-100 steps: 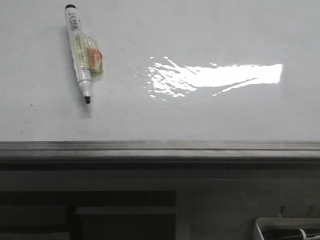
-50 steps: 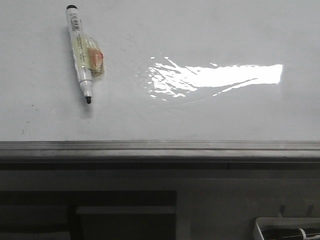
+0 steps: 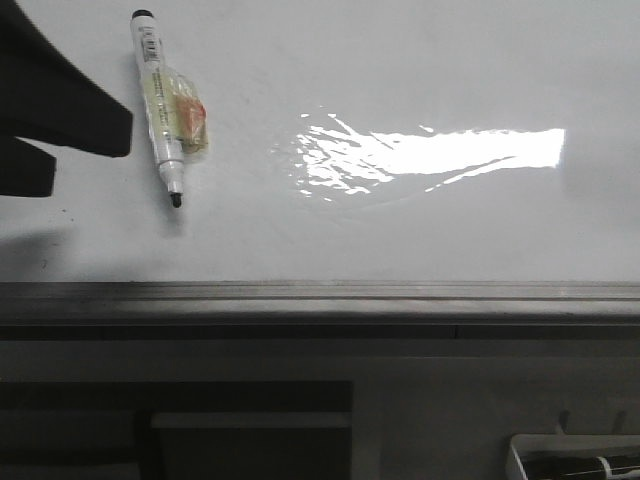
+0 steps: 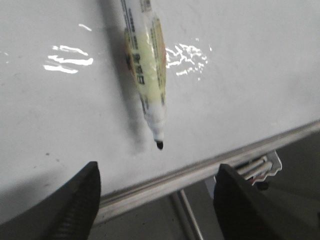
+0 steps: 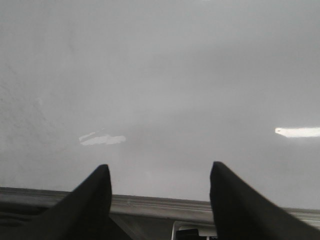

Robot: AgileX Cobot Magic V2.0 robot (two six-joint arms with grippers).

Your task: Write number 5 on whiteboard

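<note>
On whiteboard (image 3: 400, 60), uncapped marker (image 3: 161, 108) ahead of wide-open, empty L fingers (image 4: 80, 200); R fingers (image 5: 90, 195) likewise apart, empty.

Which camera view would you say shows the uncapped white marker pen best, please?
The front view: the white marker pen lies whole on the glossy whiteboard, from black end to black tip, wrapped in yellowish tape. The left wrist view shows only its tip half, sharper and closer. The right wrist view shows bare board only.

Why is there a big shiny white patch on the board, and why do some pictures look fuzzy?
Front view: lamp glare on the glossy whiteboard. Left wrist view: marker slightly blurred. Right wrist view: hazy and grey, glare faint.
</note>
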